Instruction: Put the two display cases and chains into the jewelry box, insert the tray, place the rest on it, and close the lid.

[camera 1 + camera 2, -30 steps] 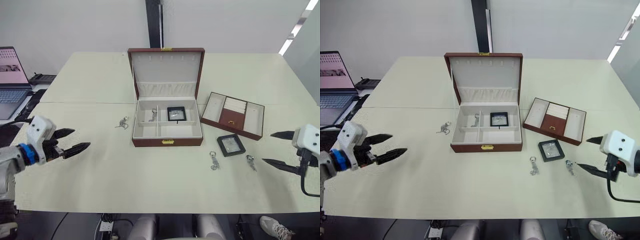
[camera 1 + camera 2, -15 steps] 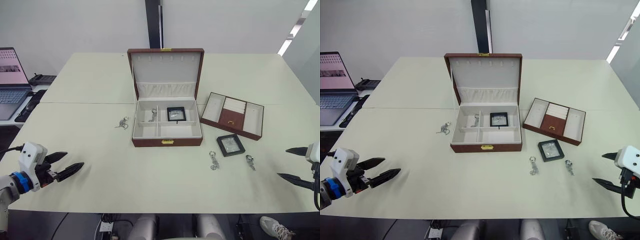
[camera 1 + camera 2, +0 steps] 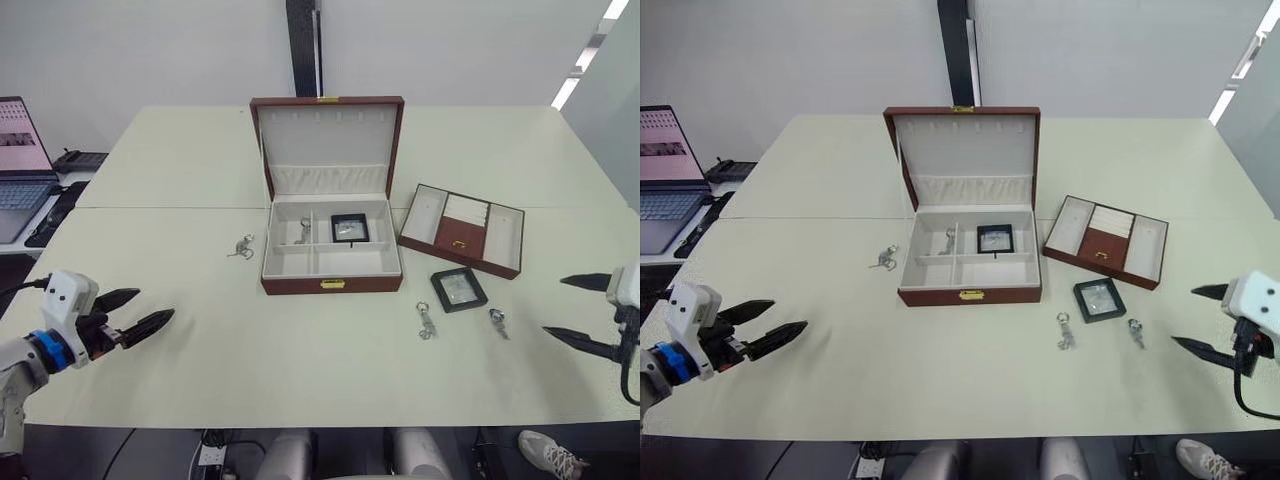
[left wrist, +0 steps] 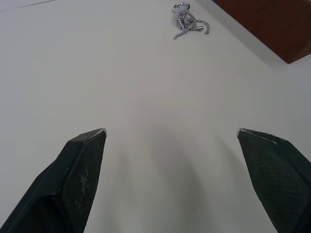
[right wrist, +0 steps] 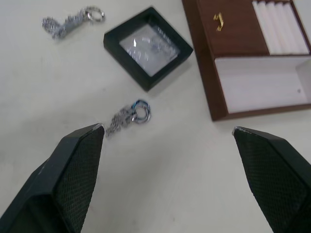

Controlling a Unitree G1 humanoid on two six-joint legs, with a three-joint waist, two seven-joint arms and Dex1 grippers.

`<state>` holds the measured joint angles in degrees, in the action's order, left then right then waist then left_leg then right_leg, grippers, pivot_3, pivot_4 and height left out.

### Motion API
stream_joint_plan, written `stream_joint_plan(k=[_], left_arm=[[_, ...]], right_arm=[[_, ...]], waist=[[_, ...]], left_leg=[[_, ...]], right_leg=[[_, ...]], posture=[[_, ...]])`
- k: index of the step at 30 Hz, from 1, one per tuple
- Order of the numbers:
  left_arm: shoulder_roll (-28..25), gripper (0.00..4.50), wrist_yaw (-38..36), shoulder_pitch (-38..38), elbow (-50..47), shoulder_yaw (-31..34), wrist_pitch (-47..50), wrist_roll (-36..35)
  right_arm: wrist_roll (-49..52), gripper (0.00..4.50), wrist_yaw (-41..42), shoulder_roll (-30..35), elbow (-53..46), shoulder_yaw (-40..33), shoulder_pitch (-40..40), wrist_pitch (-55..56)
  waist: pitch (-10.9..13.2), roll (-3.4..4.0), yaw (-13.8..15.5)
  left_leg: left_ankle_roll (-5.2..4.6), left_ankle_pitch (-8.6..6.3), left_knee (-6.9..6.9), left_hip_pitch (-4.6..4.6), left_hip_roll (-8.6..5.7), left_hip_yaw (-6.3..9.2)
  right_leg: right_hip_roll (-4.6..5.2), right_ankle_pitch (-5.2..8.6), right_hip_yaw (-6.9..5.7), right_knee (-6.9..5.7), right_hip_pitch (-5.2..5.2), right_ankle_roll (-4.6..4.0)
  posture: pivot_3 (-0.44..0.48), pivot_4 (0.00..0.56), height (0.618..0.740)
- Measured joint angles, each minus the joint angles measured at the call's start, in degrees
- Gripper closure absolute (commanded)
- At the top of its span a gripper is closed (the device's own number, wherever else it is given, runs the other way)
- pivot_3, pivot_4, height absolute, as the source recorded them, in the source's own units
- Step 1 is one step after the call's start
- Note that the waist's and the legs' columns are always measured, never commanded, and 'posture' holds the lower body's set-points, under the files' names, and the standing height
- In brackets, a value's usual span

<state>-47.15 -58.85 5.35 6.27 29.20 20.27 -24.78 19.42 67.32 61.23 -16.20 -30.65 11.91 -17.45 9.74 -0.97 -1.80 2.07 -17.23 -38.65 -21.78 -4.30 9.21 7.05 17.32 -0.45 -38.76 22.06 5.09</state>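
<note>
One jewelry box (image 3: 331, 262) at table centre, lid (image 3: 327, 145) raised upright at 12 o'clock. Two display cases counted: first display case (image 3: 350, 228) inside the box's rear right compartment, second display case (image 3: 459, 289) on the table at 4 o'clock from the box. One tray (image 3: 463, 229) at 3 o'clock, apart from the box. Four chain pieces counted: chain (image 3: 301, 232) inside the box, loose chain (image 3: 241, 246) at 9 o'clock, two trinkets (image 3: 426, 321) (image 3: 496, 321) at 5 o'clock. Left gripper (image 3: 133, 313) spread, empty. Right gripper (image 3: 580, 313) spread, empty.
</note>
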Motion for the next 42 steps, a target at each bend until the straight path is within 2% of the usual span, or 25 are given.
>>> stream_joint_plan(k=[5, 8, 13, 17, 22, 27, 37, 42], left_arm=[[1.9, 0.03, 3.0, 0.5, -2.1, -0.1, 1.7, -0.5], [3.4, 0.03, 5.7, 1.0, -4.6, 0.5, 4.0, -2.0], [6.6, 0.03, 11.1, -1.5, -10.2, 0.0, 8.1, -4.2], [8.3, 0.03, 16.1, -2.4, -12.3, -0.3, 10.6, -4.4], [11.9, 0.03, 23.9, -8.1, -14.1, -5.1, 13.4, -3.1], [13.5, 0.03, 27.5, -14.5, -13.5, -10.2, 15.6, -1.8], [13.9, 0.03, 29.9, -26.2, -1.2, -19.4, 16.3, 4.9], [16.1, 0.03, 30.7, -31.1, 6.6, -22.8, 13.2, 8.6]], right_arm=[[6.1, 0.0, -1.0, 0.2, -5.5, 5.7, -9.7, -6.9], [9.0, 0.0, -1.9, 0.1, -7.6, 13.2, -20.5, -10.9], [11.1, 0.0, -5.1, -10.8, -7.3, 29.0, -43.5, -16.3], [10.8, 0.0, -7.7, -14.6, -5.8, 34.4, -49.1, -20.5], [10.4, 0.0, -11.7, -17.2, -6.2, 37.7, -52.1, -25.2], [10.0, 0.0, -13.7, -18.1, -7.5, 38.9, -51.9, -27.2], [9.6, 0.0, -14.8, -18.8, -9.1, 39.7, -50.9, -27.9], [9.0, 0.0, -14.9, -19.0, -9.4, 40.2, -50.8, -27.8]], waist=[[0.0, 0.01, 0.1], [0.0, 0.01, 0.1], [0.0, -0.02, 0.0], [-0.1, -0.13, 0.6], [-0.1, -0.17, 1.0], [-0.1, -0.17, 0.8], [-0.1, -0.17, 0.2], [-0.1, -0.18, 0.1]], left_leg=[[0.0, 0.0, 0.0, -0.03, -0.02, 0.03], [0.0, 0.0, -0.01, -0.03, -0.01, 0.04], [0.02, 0.01, -0.01, -0.11, 0.01, 0.07], [0.07, -0.03, -0.03, -0.21, -0.12, 0.12], [0.07, -0.03, -0.07, -0.21, -0.1, 0.14], [0.08, -0.03, -0.08, -0.2, -0.1, 0.09], [0.08, -0.03, -0.07, -0.18, -0.1, 0.1], [0.08, -0.03, -0.08, -0.19, -0.11, 0.1]], right_leg=[[0.02, 0.0, -0.03, 0.02, 0.0, 0.0], [0.02, 0.0, -0.03, 0.02, 0.01, 0.0], [0.02, -0.01, -0.05, 0.01, 0.15, -0.02], [0.14, -0.02, -0.07, 0.13, 0.17, -0.03], [0.1, -0.04, -0.09, 0.08, 0.16, -0.06], [0.08, -0.04, -0.06, -0.01, 0.22, -0.06], [0.03, -0.04, -0.06, -0.07, 0.24, -0.07], [0.04, -0.04, -0.07, -0.07, 0.24, -0.06]], posture=[[0.0, 0.15, 0.74], [0.0, 0.15, 0.74], [0.0, 0.15, 0.74], [0.0, 0.15, 0.74], [0.0, 0.15, 0.74], [0.0, 0.15, 0.74], [0.0, 0.15, 0.74], [0.0, 0.15, 0.74]])
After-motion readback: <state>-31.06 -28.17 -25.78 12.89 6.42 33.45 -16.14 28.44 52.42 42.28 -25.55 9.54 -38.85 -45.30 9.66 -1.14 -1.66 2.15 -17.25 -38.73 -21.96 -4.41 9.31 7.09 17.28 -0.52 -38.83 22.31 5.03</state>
